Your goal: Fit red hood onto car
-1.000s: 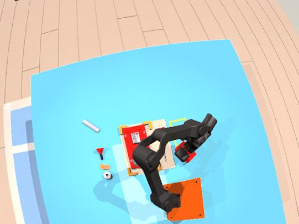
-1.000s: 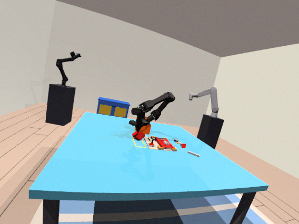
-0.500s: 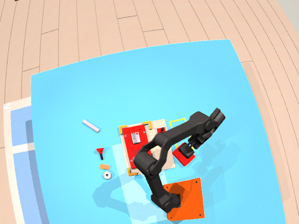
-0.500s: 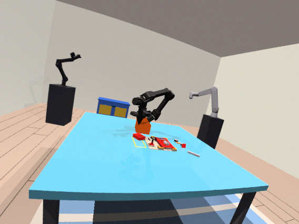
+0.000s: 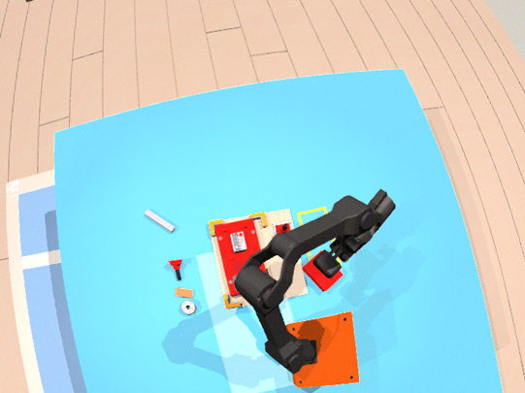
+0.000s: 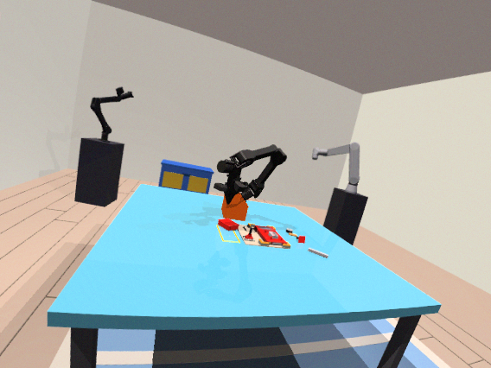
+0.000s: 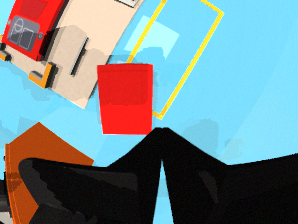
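Wrist view: the fingers (image 5: 335,253) (image 6: 228,202) are together with nothing between them, tips close by a corner of the hood (image 5: 325,282) (image 6: 227,224) (image 7: 126,100) in this picture.
Hood: loose on the surface (image 5: 280,136) (image 6: 207,276) (image 7: 250,100), beside the jig (image 5: 295,286) (image 7: 82,92), near a corner of the yellow outline (image 5: 311,211) (image 6: 220,233) (image 7: 192,65); its corner holes cannot be made out.
Fingers: the step seems to be the pick-up; they should rise clear, open wider than the grip needs, square up to two opposite sides, then descend evenly; coming down shut or askew could shove or tip the hood.
Chassis: red in the jig, engine (image 5: 239,241) (image 6: 272,235) on its deck; the hood must likely be turned to match, held level over the pegs, and lowered gently.
Surface: bright blue; a pale bar (image 5: 160,220) (image 6: 318,253) and a white ring (image 5: 188,307) lie well apart from the hood; the orange plate (image 5: 342,370) (image 6: 235,212) (image 7: 40,135) carries the arm.
Room: plank floor, plain walls, blue cabinet (image 6: 187,167), two more arms on dark stands.
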Motion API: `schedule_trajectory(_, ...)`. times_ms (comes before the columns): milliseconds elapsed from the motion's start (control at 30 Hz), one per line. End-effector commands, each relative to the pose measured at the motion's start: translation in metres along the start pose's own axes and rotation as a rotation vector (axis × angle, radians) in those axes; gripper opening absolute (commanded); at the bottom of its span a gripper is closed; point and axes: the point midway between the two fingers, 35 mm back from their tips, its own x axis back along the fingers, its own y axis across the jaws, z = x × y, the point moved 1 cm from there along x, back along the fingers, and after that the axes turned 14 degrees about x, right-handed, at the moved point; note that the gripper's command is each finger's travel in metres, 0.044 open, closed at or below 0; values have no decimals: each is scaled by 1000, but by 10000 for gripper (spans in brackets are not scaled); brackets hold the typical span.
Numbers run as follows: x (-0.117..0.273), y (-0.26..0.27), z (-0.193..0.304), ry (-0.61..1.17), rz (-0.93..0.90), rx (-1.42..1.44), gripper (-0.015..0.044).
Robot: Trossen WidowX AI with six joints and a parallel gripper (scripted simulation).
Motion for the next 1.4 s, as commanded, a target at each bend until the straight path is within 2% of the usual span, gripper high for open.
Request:
schedule_trajectory(0,-1,1,0,0,0,-4,26)
schedule_trajectory(300,-45,39,-3,3,-16,-26,263)
schedule_trajectory(533,-49,42,-3,3,-18,-28,440)
schedule_trajectory(1367,-66,42,-3,3,-17,-28,440)
